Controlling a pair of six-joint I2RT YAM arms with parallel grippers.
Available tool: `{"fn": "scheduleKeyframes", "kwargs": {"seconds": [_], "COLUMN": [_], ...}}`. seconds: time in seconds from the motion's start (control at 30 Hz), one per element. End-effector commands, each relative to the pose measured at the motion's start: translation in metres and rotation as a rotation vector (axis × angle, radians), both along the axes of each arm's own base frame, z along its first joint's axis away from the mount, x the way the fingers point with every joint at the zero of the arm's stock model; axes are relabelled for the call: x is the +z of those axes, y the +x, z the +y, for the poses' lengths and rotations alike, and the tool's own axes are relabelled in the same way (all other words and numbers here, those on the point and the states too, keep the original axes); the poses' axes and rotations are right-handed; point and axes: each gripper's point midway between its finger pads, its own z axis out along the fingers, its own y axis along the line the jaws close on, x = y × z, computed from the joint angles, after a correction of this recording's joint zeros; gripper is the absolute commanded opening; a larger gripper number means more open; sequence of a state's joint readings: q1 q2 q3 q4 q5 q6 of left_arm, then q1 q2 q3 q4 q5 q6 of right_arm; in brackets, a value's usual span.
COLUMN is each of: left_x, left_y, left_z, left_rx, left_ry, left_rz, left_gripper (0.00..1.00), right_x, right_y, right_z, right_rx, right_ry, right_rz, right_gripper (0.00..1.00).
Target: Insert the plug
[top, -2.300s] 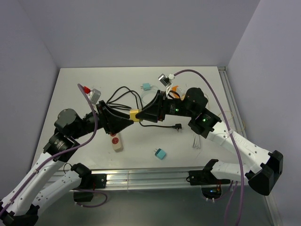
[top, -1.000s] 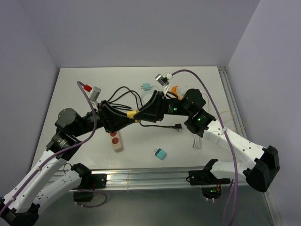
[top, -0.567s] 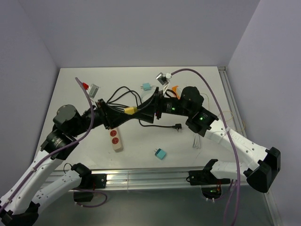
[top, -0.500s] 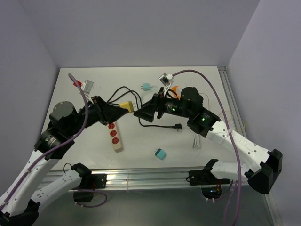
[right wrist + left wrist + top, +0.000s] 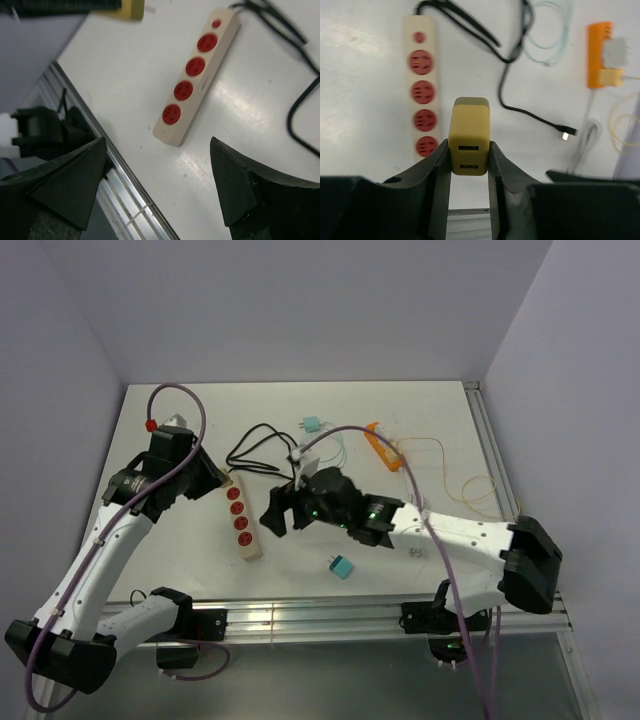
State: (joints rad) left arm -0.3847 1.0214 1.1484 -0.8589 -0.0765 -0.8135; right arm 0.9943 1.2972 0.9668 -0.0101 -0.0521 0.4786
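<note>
**Insertion step: carrying the plug to a socket.** The yellow USB charger plug is sitting in the left gripper, whose fingers are clamping its two side faces. It appears to be hanging above the tabletop. Its face with two USB ports is pointing back at the wrist camera, so the prongs are lying out of sight on the far side.

In the left wrist view the cream power strip is lying flat just left of the plug, showing four red sockets in a row and a small red button at its far end. The plug is not yet lining up over any socket.

The right gripper is hovering well above the tabletop near the strip's free end with its fingers spread wide apart and holding nothing.

- **Alignment.** Judging from these views, the plug is needing a sideways shift toward the strip until it is centring over one socket. The nearest red socket is looking the easiest.
- **Prongs.** The wrist is likely needing a roll so that the hidden prongs are matching the slot direction.
- **Descent.** The descent is best kept straight and slow, since a tilted plug is liable to jam on the socket rim.
- **Bracing the strip.** The strip is lying unsecured, tethered only by its black cable, so it is liable to skate under the push. The open right gripper is well placed to pin or clasp its end.
</note>
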Motion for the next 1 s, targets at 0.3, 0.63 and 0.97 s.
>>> {"fn": "scheduleKeyframes", "kwargs": {"seconds": [0.3, 0.63, 0.97], "left_x": [-0.049, -0.07, -0.068], "left_y": [0.009, 0.013, 0.016], "left_z": [0.043, 0.041, 0.045], "left_rx": [0.126, 0.136, 0.15], "left_ry": [0.094, 0.086, 0.095], "left_rz": [0.153, 0.191, 0.194], "left_gripper": [0.0, 0.0, 0.0], "right_x": [-0.106, -0.135, -0.175], "right_y": [-0.022, -0.02, -0.023], "right_z": [0.083, 0.111, 0.115], "right_rx": [-0.004, 0.007, 0.017], "right_ry": [-0.211, -0.279, -0.381], "right_rz": [-0.088, -0.09, -0.033], "right_gripper": [0.95, 0.91, 0.79]}}
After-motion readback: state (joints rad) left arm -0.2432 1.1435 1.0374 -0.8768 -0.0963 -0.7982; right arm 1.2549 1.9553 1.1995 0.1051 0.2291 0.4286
